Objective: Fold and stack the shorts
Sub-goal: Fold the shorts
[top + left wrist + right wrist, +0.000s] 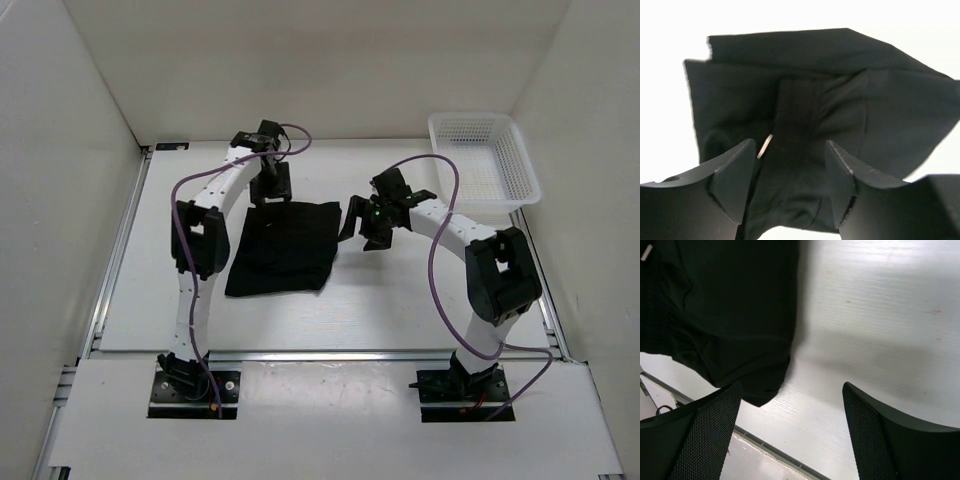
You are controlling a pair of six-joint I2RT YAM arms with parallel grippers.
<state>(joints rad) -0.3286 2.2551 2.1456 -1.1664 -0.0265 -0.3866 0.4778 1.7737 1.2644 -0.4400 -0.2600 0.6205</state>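
Shorts: we see a pair of plain black soft-fabric shorts point(283, 248) folded into a rough rectangle on the white tabletop point(400, 300), left of centre and well apart from the basket.
Fabric: matt and limp. Our left wrist view shows overlapping layers and a darker central band, which the top view flattens into one dark patch.
Left end effector point(270, 187): at the far edge of the shorts, with smooth black fingers point(735, 175) spread wide over the cloth, released.
Right end effector point(365, 225): just beside the shorts' right edge, also released. Only its wrist view shows us the mesh-textured pads point(710, 430) and a fine grain in the tabletop.
Basket: a white rectangular plastic mesh basket point(520, 170) sits at the far right corner.
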